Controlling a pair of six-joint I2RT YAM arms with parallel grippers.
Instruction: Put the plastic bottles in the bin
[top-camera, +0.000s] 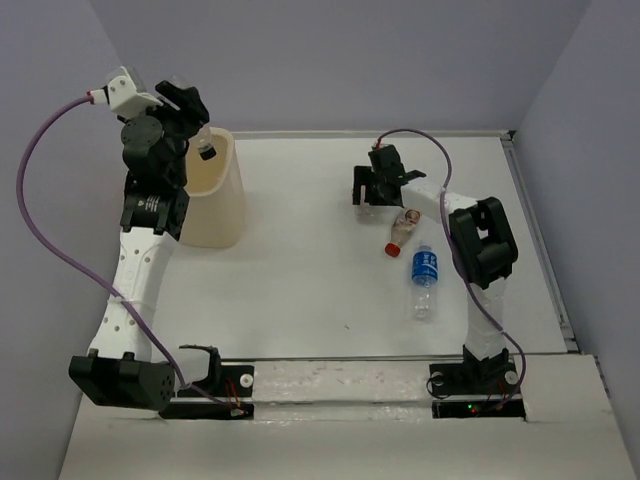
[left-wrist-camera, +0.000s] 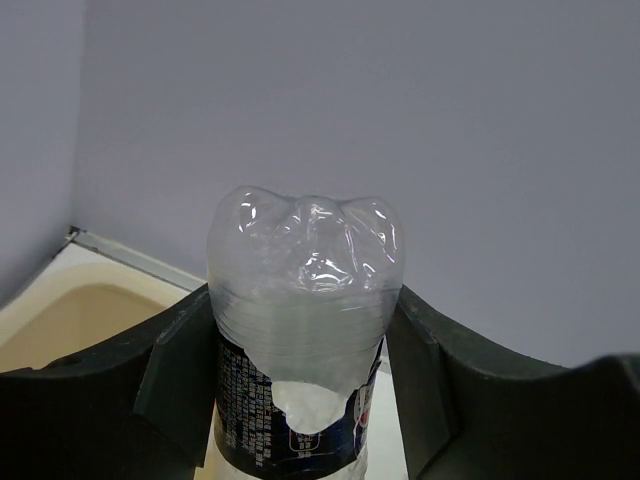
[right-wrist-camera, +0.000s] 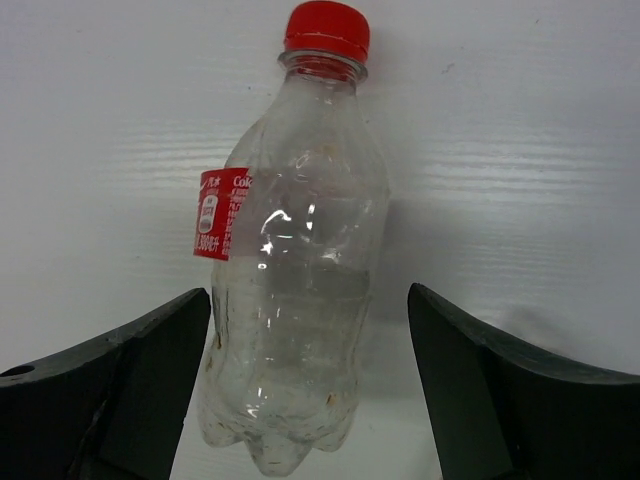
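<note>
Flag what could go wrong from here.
1. The left gripper holds the black-capped bottle cap-down over the bin; released near the rim, it might bounce out.
2. The open right gripper straddles the red-capped bottle off-centre; closing may roll it away.
3. The blue-labelled bottle lies close and could get knocked.

the red-capped bottle (right-wrist-camera: 295, 300) is shown as clear, glossy, dented plastic, laid on a matt white, faintly grained table (right-wrist-camera: 520, 150). the dark-labelled bottle (left-wrist-camera: 305, 290) is likewise of shiny clear plastic, and the bin (top-camera: 222, 205) is formed of smooth cream plastic.
</note>
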